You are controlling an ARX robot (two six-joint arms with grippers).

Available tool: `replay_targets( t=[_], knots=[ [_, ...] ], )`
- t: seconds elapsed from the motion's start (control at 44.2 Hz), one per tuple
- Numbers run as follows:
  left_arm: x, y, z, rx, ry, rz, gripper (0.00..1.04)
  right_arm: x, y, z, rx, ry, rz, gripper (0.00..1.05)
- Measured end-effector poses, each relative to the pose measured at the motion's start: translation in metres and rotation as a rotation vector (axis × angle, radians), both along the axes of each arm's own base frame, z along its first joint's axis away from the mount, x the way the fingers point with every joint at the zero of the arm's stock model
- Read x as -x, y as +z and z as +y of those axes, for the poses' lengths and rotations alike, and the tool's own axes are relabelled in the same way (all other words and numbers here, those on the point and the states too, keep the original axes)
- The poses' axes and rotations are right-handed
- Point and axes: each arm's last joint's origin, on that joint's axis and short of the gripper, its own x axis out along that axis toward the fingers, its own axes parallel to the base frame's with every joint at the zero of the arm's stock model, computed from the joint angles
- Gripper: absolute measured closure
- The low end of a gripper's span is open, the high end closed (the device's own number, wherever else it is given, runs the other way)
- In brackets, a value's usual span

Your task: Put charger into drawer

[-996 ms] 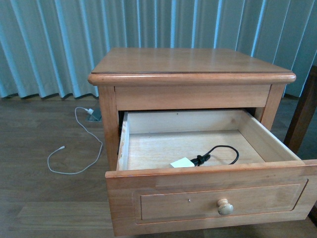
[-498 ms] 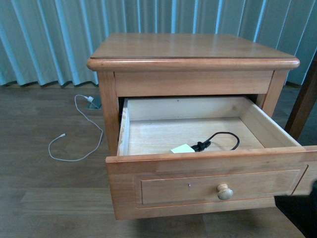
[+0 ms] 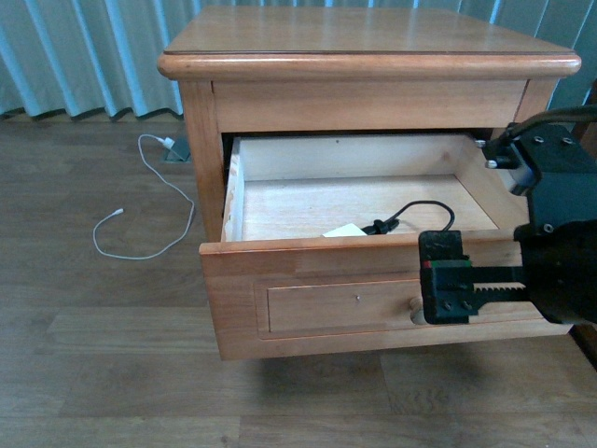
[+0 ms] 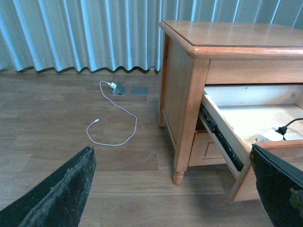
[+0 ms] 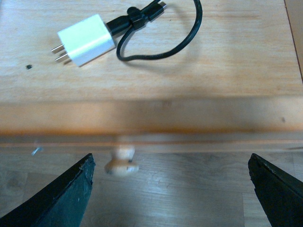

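Observation:
The charger (image 3: 343,230), a small white block with a black cable (image 3: 424,211), lies on the floor of the open drawer (image 3: 308,280), near its front wall. In the right wrist view the charger (image 5: 86,39) lies prongs out, just behind the drawer's front edge (image 5: 151,118). It also shows in the left wrist view (image 4: 270,135). My right gripper (image 3: 438,289) is open and empty, in front of the drawer front by the pale knob (image 5: 120,163). My left gripper (image 4: 171,158) is open and empty, high over the floor, in front of the nightstand and to its left.
The nightstand (image 3: 368,65) stands on a wooden floor before blue curtains (image 4: 85,33). A thin white cable (image 3: 149,233) lies on the floor to its left. A shorter drawer (image 4: 208,146) sits below the open one.
The front view has tilted downward and the nightstand sits higher in it. My right gripper has come into view in front of the drawer front, covering the knob. The charger has not moved.

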Motion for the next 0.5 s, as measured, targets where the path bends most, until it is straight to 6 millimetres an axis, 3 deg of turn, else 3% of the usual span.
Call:
replay_targets(
  t=[0.498],
  knots=[
    [0.0,0.0,0.0,0.0,0.0,0.0,0.06,-0.068,-0.013,0.03,0.034,-0.004,-0.115,0.08]
  ],
)
